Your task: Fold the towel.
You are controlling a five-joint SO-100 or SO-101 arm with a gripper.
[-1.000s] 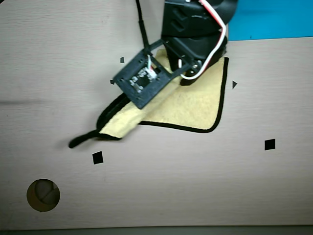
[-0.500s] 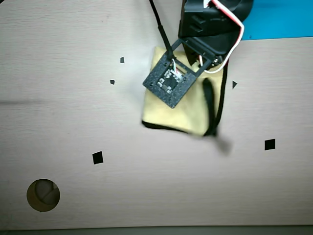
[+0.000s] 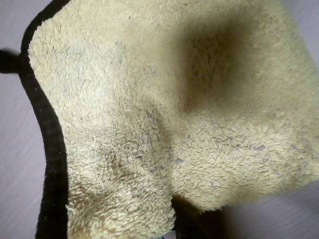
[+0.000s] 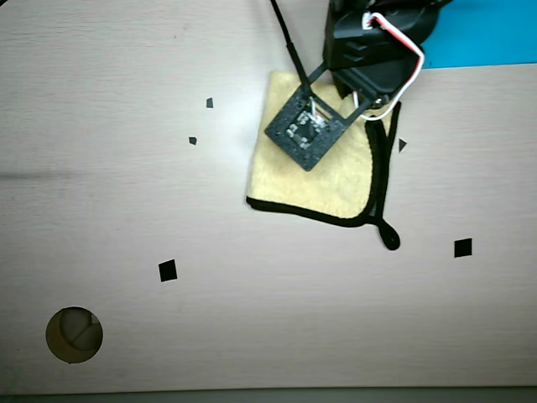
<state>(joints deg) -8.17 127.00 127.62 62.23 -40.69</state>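
While the arm (image 4: 369, 50) hangs directly over the towel (image 4: 315, 186), whose looped corner (image 4: 388, 233) points toward the overhead view's bottom right, the claw's opening cannot be told

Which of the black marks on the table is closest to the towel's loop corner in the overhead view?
The big square mark, just right of the loop; the others sit farther off.

Pale yellow towel (image 4: 306, 183), black trim; bright blue sheet (image 4: 491, 38).
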